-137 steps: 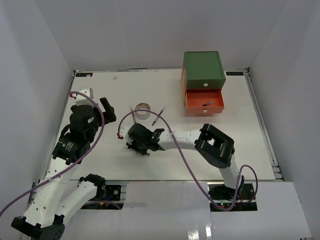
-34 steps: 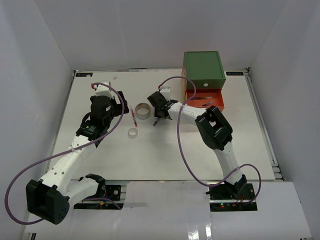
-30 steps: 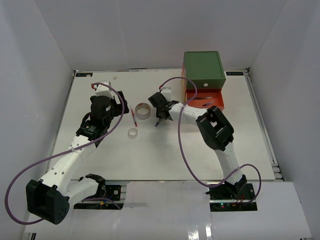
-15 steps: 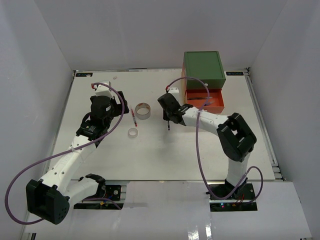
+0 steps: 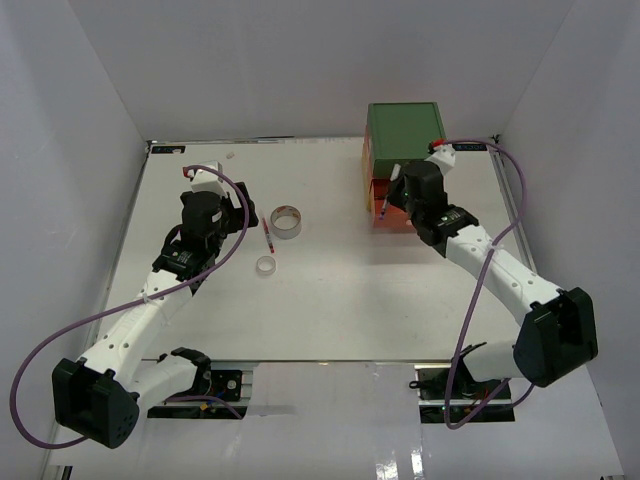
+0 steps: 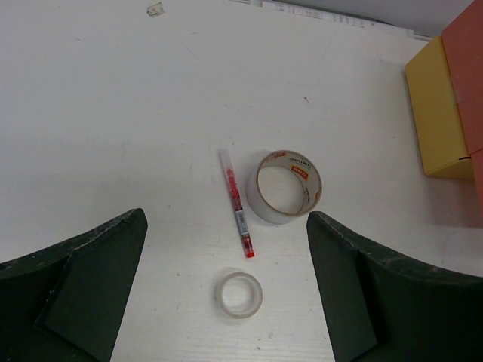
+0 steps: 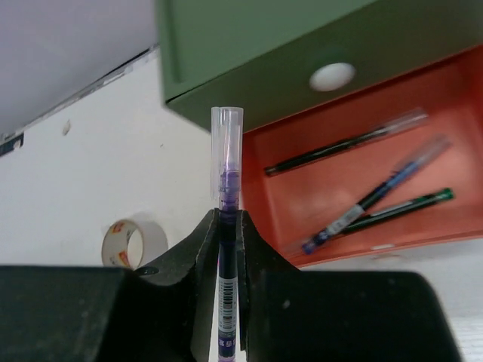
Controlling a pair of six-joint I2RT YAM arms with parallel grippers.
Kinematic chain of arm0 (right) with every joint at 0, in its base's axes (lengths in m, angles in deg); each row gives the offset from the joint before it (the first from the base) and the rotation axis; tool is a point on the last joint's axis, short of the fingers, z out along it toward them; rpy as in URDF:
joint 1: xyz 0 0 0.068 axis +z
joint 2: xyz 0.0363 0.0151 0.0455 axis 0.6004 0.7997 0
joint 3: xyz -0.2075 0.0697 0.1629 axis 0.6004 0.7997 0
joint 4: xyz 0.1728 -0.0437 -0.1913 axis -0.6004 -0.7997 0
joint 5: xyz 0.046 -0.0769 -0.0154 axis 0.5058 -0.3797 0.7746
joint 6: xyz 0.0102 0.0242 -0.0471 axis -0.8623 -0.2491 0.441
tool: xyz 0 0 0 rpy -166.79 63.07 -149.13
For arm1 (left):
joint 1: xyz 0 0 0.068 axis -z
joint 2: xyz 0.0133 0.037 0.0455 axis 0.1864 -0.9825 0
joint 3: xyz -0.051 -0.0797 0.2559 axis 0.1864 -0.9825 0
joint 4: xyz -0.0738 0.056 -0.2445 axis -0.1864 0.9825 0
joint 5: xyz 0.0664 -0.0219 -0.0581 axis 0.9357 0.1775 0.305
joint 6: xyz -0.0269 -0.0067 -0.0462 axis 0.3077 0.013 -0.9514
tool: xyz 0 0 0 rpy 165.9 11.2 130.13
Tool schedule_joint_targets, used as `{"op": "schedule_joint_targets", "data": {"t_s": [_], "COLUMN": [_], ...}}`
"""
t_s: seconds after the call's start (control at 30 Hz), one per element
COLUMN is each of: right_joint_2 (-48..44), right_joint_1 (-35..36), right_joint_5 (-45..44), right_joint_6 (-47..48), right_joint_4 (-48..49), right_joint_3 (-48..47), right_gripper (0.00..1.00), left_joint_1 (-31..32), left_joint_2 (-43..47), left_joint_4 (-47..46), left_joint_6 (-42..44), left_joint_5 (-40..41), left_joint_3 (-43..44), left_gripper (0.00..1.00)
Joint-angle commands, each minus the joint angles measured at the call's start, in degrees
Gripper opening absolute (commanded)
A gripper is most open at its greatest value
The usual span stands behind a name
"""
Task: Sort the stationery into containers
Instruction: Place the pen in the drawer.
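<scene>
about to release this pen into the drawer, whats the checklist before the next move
1. purple pen gripped by the right jaws: ok, upright between them.
2. orange drawer open: ok, three pens lie inside.
3. pen above the opening: cannot tell, it looks near the drawer's left edge.
4. green drawer shut above it: ok.
5. left jaws away from the drawers: ok, open over the red pen, large tape roll and small tape roll.
</scene>
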State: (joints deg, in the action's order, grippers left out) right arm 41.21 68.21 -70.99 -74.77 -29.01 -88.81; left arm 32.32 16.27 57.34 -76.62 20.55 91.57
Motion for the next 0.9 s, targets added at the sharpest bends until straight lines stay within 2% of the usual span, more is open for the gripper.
{"op": "schedule_joint_targets", "data": {"t_s": [0.0, 0.13, 0.4, 0.57, 0.67, 0.8, 0.87], "right_joint_2": [-3.4, -4.4, -3.2, -1.4, 0.1, 1.3, 0.8], "right_joint_1": [-4.1, -7.9, -11.4, -12.5, -12.9, -12.9, -12.9], "right_joint_5": [0.4, -0.4, -4.0, -4.9, -4.3, -2.4, -1.7], "right_joint_6": [-6.2, -10.4, -19.1, -24.0, -25.3, -25.0, -23.6], "right_joint_4": [3.5, 4.4, 8.7, 9.0, 9.1, 9.8, 10.8], "right_joint_3": [4.5, 6.4, 8.7, 8.4, 7.7, 7.2, 7.9], "right_gripper": [0.08, 0.1, 0.14, 0.21, 0.27, 0.47, 0.53], "left_joint_1": [-0.2, -0.2, -0.2, -0.2, -0.2, -0.2, -0.2], "left_joint_2": [0.4, 0.2, 0.2, 0.2, 0.2, 0.2, 0.2], "left_joint_4": [-0.4, -0.4, -0.3, -0.3, -0.3, -0.3, -0.3], "left_joint_6": [0.5, 0.5, 0.5, 0.5, 0.5, 0.5, 0.5], "left_joint_5": [-0.1, -0.2, 0.1, 0.2, 0.2, 0.3, 0.2], "left_joint_3": [-0.2, -0.1, -0.2, -0.2, -0.1, -0.2, -0.2], "left_gripper": [0.98, 0.98, 0.98, 0.98, 0.98, 0.98, 0.98]}}
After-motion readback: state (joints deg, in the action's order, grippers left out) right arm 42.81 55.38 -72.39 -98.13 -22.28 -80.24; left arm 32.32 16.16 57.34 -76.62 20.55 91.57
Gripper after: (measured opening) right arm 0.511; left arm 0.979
